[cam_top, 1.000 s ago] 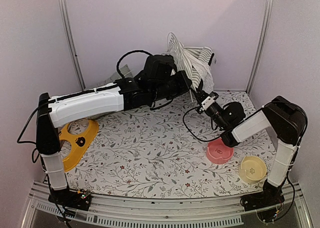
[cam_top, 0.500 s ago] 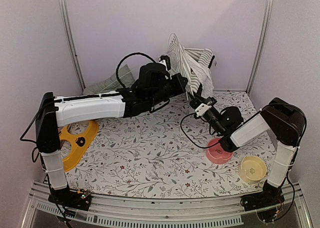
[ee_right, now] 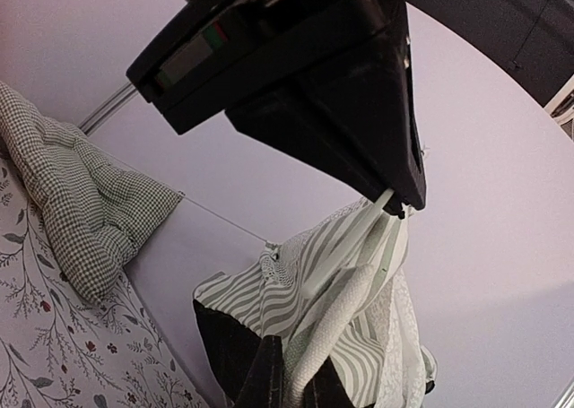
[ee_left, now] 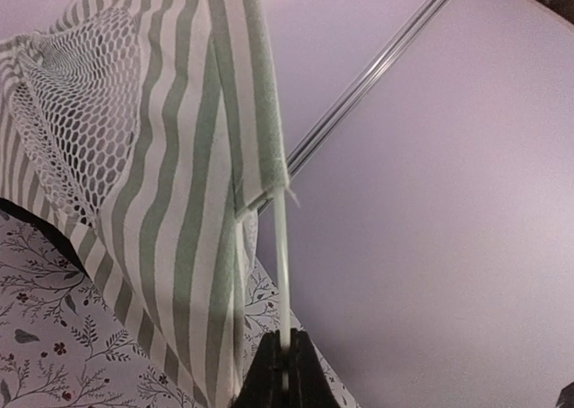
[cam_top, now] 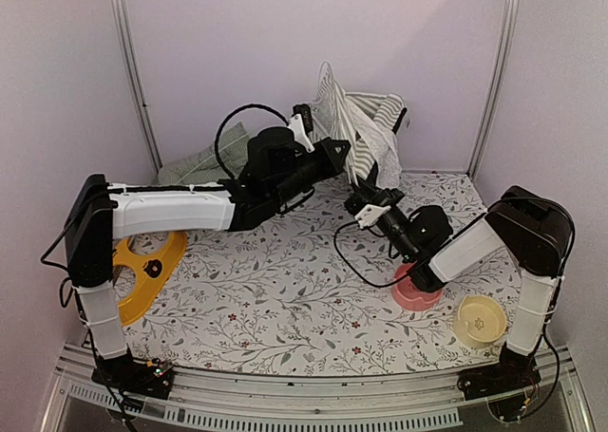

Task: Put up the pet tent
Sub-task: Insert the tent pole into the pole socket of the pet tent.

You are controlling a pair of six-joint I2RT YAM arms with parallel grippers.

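Note:
The pet tent [cam_top: 359,128], green-and-white striped with white mesh, is held up crumpled in front of the back wall. My left gripper [cam_top: 337,153] reaches it from the left. In the left wrist view this gripper [ee_left: 285,359] is shut on a thin white pole [ee_left: 282,264] that runs up into the striped fabric [ee_left: 170,184]. My right gripper [cam_top: 356,198] sits low in front of the tent. In its wrist view it [ee_right: 294,372] is shut on a rolled strip of white mesh fabric [ee_right: 345,323] of the tent. The left gripper's black body [ee_right: 296,76] hangs just above.
A green checked cushion [cam_top: 202,161] leans at the back left. A yellow bowl stand [cam_top: 142,266] lies by the left arm. A pink bowl [cam_top: 415,288] and a cream bowl [cam_top: 480,320] sit at the front right. Walls close in on three sides.
Both grippers have shifted left, each keeping its hold. The left arm's wrist has drawn back and the tent's pole leans further left.

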